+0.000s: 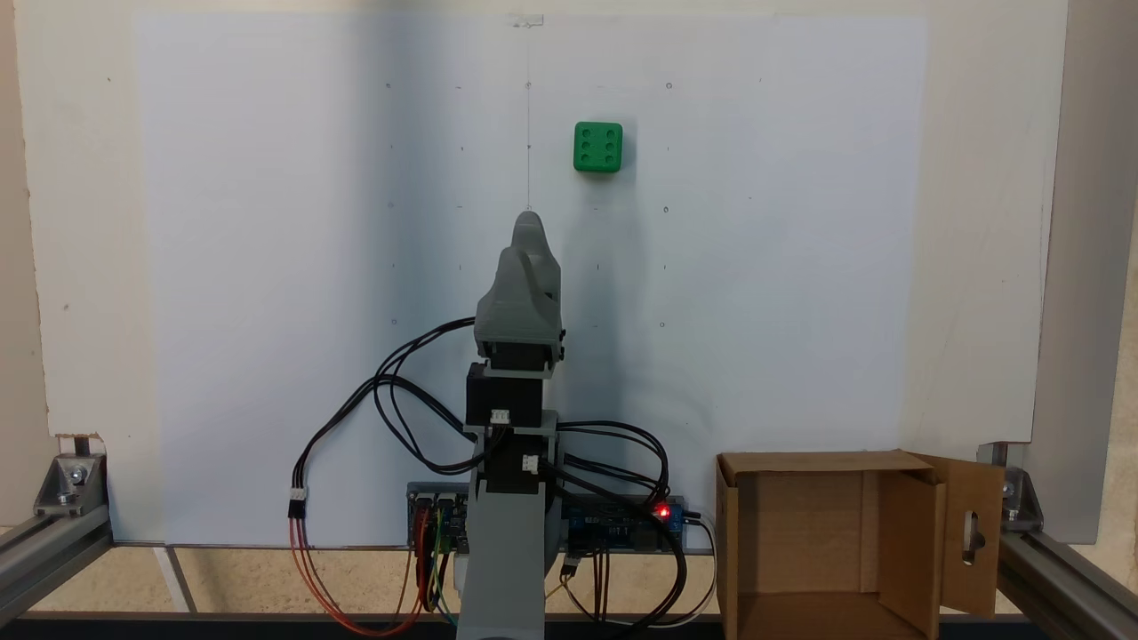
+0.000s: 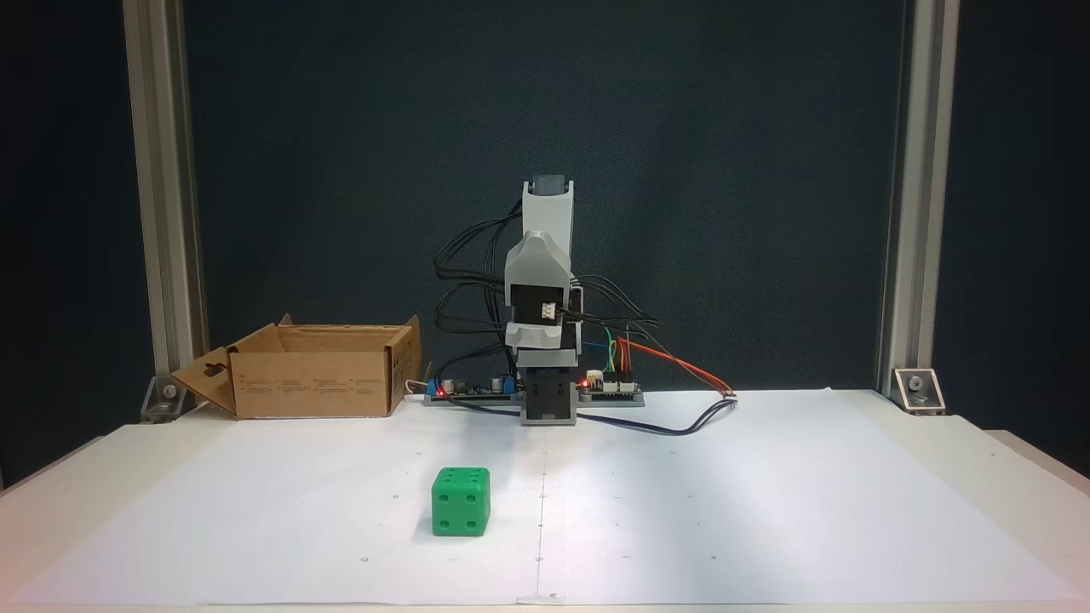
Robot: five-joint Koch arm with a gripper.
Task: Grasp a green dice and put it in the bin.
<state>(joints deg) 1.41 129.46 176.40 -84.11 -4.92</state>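
Observation:
The green dice (image 1: 597, 147) (image 2: 461, 501) lies on white paper, alone, well out in front of the arm. In both fixed views the grey gripper (image 1: 529, 222) (image 2: 538, 251) is folded back over the arm's base, its jaws partly open with nothing between them, far from the dice. The bin (image 1: 791, 524) (image 2: 306, 383) is a brown cardboard box standing open beside the base, at the lower right in one fixed view and at the left in the other. One of its flaps (image 1: 972, 533) has an oblong slot.
The white paper sheet (image 1: 267, 267) covers the table. Black, red and coloured cables (image 1: 391, 418) and circuit boards (image 1: 622, 524) lie around the base. Aluminium frame posts (image 2: 162, 213) stand at the table's corners.

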